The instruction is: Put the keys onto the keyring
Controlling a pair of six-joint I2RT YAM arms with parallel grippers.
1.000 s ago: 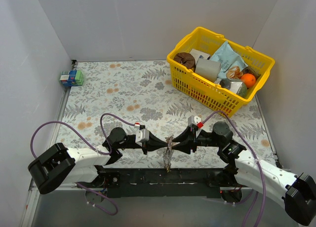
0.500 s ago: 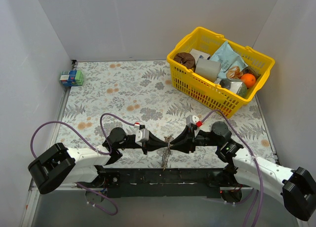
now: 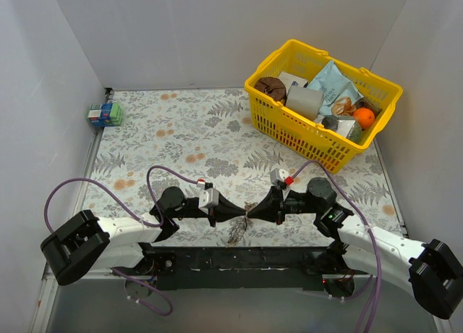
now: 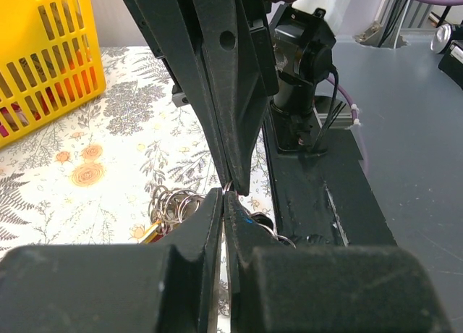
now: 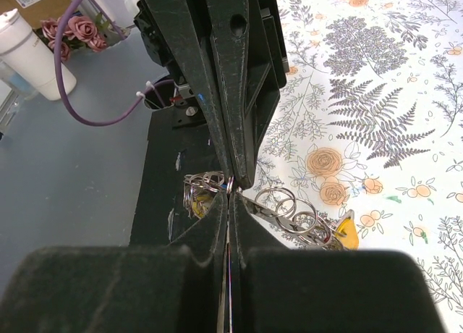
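Keyring look: the keyring point(image 5: 229, 184) shows only as thin silver wire, seen edge-on, glinting just where the two sets of fingertips meet.
Keys look: the keys point(image 5: 322, 229) form a tangled bunch of silver blades. One yellow plastic head point(image 5: 347, 232) is plain; the other colours cannot be made out.
Small rings: a chain of small silver split rings point(image 5: 283, 204) runs from the tips out to the yellow head. A second clump of rings point(image 5: 202, 187) sits on the opposite side of the tips.
Where the bunch is: directly below and just beside the meeting tips, over the near edge of the flowered table point(image 3: 181, 130) and the black base plate point(image 5: 163, 174). Whether it hangs free or rests there cannot be told.
Left gripper point(image 4: 223, 200): clenched, fingers pressed flat together, the wire pinched at the very tip.
Right gripper point(image 5: 229, 200): clenched likewise, a thin bright line of wire running between its fingers.
Jaw to jaw: the two tips point at each other, nose to nose and touching.
Basket point(image 3: 269, 113): yellow plastic with slotted walls, well apart from both jaws, beyond the right gripper.
Basket contents: an orange point(image 3: 364, 117), a grey cylinder point(image 3: 304, 101), a pale blue pouch point(image 3: 334, 82), a brown round piece point(image 3: 270, 88) and a tin point(image 3: 348, 128), packed close.
Small box point(image 3: 105, 114): blue and green, far beyond the left gripper, against the side wall.
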